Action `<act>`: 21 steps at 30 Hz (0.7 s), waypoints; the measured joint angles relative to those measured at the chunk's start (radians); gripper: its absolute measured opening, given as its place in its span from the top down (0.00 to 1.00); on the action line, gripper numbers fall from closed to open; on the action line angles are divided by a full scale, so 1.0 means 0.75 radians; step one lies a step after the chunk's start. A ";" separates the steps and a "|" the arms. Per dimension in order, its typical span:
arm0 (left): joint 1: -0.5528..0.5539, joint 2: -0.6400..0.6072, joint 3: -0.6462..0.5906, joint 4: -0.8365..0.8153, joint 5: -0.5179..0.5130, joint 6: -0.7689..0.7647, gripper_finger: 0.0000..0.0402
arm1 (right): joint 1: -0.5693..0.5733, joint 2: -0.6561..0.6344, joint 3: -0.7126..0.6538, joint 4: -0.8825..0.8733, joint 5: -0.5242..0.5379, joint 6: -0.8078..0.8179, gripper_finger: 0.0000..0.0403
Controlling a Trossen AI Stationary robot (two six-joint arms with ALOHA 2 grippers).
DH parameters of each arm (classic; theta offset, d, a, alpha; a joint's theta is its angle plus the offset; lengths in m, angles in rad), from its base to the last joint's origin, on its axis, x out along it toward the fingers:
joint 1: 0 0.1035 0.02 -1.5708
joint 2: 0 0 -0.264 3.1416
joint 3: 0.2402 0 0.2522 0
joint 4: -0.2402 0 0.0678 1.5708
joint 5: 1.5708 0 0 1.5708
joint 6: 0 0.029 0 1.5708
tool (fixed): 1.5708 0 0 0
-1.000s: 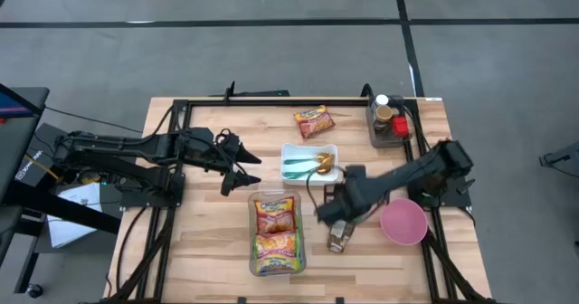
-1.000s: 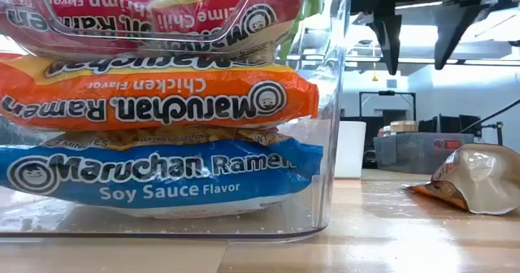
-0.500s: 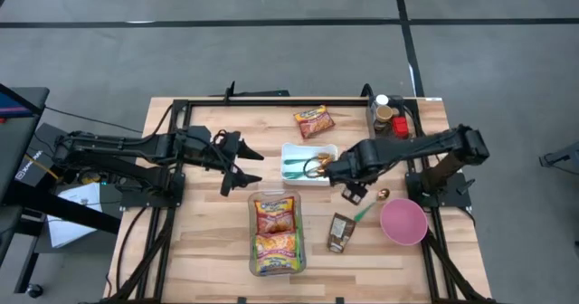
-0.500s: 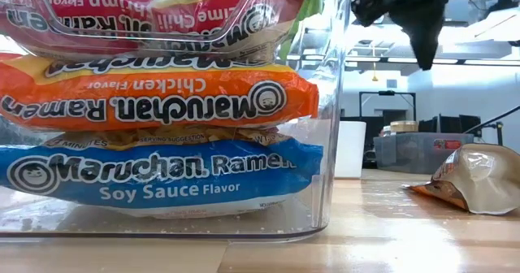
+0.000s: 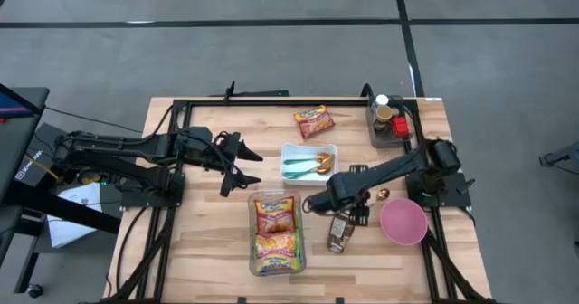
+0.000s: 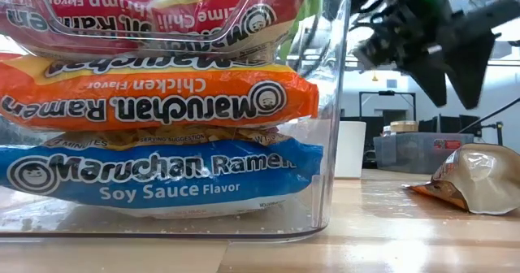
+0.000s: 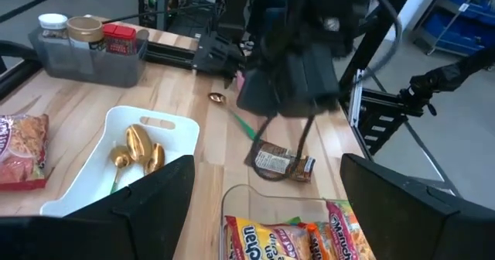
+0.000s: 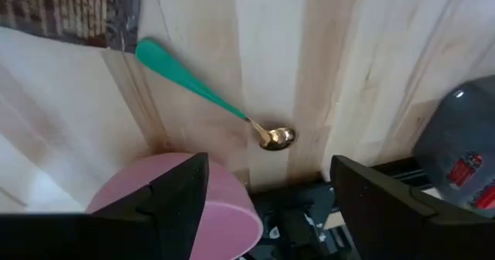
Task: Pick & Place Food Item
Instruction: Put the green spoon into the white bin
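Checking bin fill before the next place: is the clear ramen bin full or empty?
Nearly full. The clear bin holds stacked ramen packs reaching up past the low view's frame; the high view shows packs covering its footprint.

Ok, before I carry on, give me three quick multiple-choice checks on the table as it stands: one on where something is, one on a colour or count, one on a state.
1. Where does the green-handled spoon lie?
A. In the white tray
B. On bare wood beside the pink bowl
C. Inside the clear bin

2. What colour is the bowl?
A. Pink
B. Blue
C. White

3. What state is the right end effector in?
A. Shut on the spoon
B. Shut on a ramen pack
C. Open, holding nothing

Answers:
1 B: the right wrist view shows it flat on the wooden table next to the bowl's rim.
2 A: it is pink in the high view and the right wrist view.
3 C: its two fingers stand apart with only table, bowl and the loose spoon between them.
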 joint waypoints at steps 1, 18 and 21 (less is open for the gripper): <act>0.000 0.000 0.000 0.000 0.000 -0.008 0.21 | 0.015 0.020 -0.003 0.001 0.001 0.000 0.34; 0.000 0.000 -0.001 0.038 0.000 -0.155 0.21 | 0.109 0.081 -0.326 0.086 0.005 -0.017 0.34; 0.000 0.000 -0.001 0.053 0.000 -0.159 0.21 | 0.108 0.081 -0.315 0.118 -0.005 -0.017 0.34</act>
